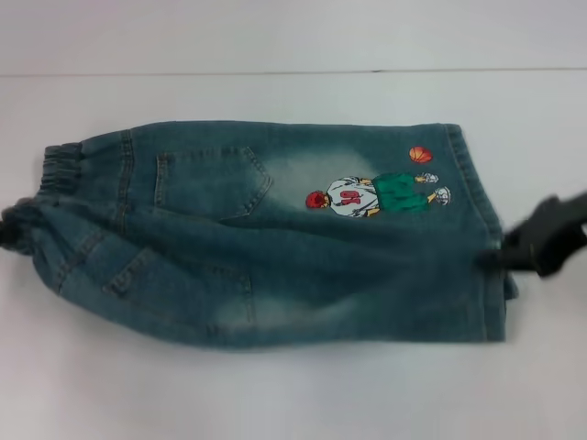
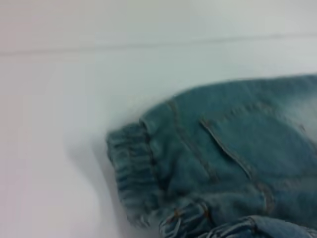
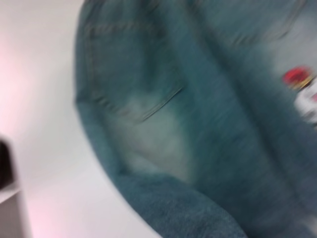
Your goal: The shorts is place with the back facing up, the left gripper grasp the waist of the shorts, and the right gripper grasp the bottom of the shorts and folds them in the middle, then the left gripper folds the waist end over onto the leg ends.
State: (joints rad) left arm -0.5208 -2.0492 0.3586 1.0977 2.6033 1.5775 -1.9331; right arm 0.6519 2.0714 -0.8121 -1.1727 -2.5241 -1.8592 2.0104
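Bright, even light washes the white tabletop (image 1: 275, 394) almost to blankness in the head view, with only a faint soft shadow along the near edge of the shorts (image 1: 275, 238). The dark right end effector (image 1: 541, 236) is soft-edged there. In the left wrist view the denim is mildly out of focus, a pale shadow beside the elastic waistband (image 2: 131, 168). The right wrist view is heavily smeared, seams and the printed figure (image 3: 302, 91) streaked, with a pinkish cast at one edge.

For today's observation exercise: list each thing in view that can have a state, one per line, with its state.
Denim shorts: partly lifted off the table, back pockets up, not yet folded.
Elastic waist: bunched, at the left end.
Left end effector: at the waist edge, grip unclear.
Right end effector: at the leg hems, grip unclear.
Table: white, under the shorts.
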